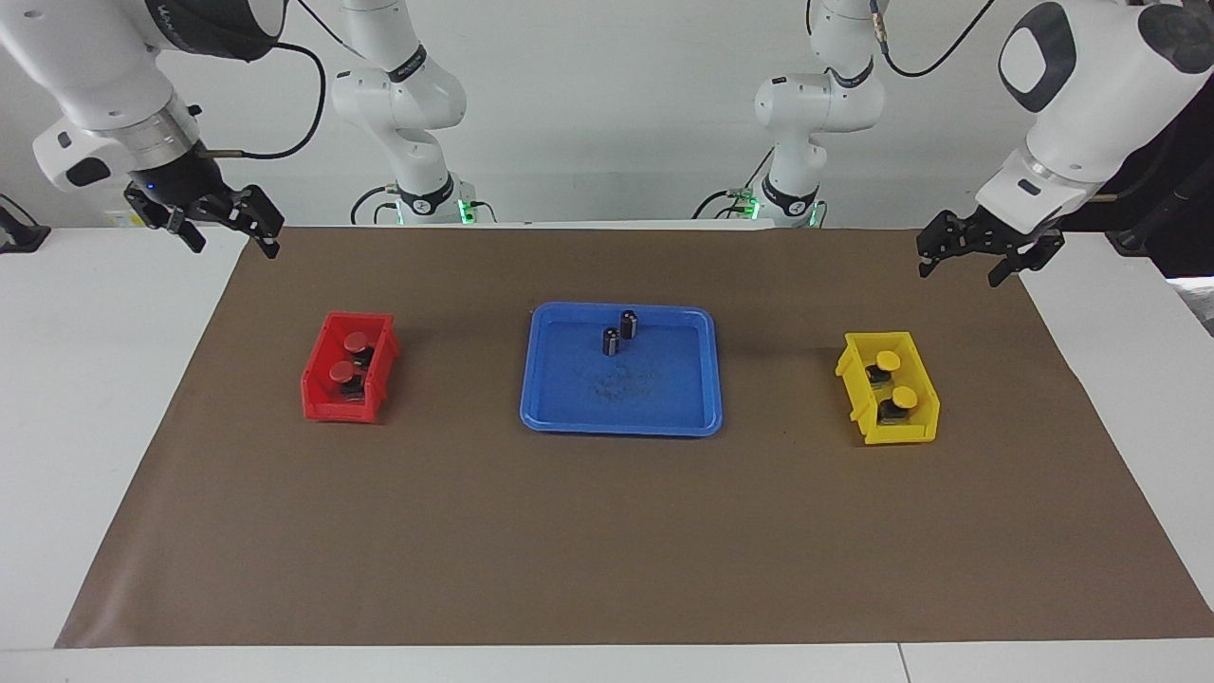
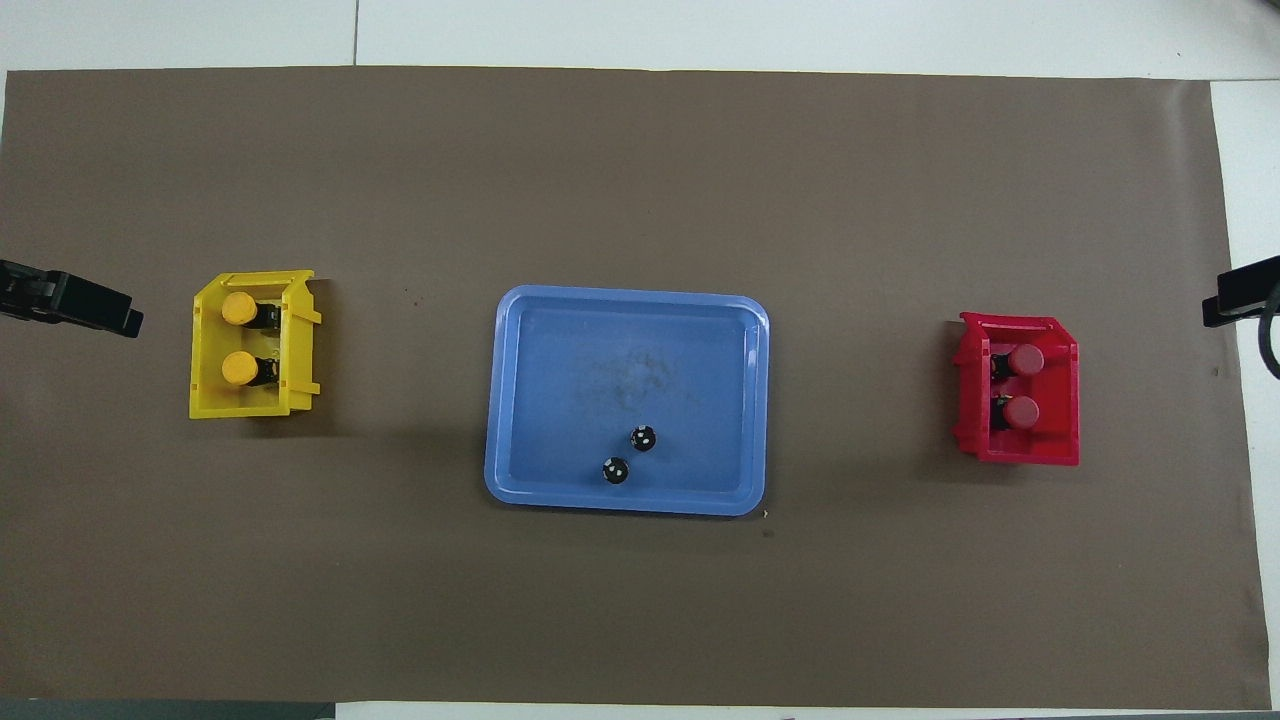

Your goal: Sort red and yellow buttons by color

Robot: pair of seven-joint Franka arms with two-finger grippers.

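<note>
**Buttons lie sorted in two bins, the right arm waiting and the left arm moving at the table ends**

Nearest the robots, the right gripper hangs above the mat's corner at the right arm's end of the table, and the left gripper hangs above the mat's edge at the left arm's end. The right arm waits there and the left arm is moving, both holding nothing. On each, the two dark fingers stand visibly apart.

Next comes the blue tray at the middle of the brown mat. Two small dark cylinders with silver tops stand upright in the tray's part nearer the robots, just beside each other but apart.

Level with the tray, the red bin sits toward the right arm's end and holds the two red buttons. The yellow bin sits toward the left arm's end and holds the two yellow buttons. Each button has a round flat cap on a small black-and-silver base, and in each bin one lies nearer the robots than the other.

The facing view shows whole grippers and arms; the overhead view catches only dark tips at its edges. From overhead the bases show beside the caps, so the buttons look tilted, and the cylinders appear as dark dots.
</note>
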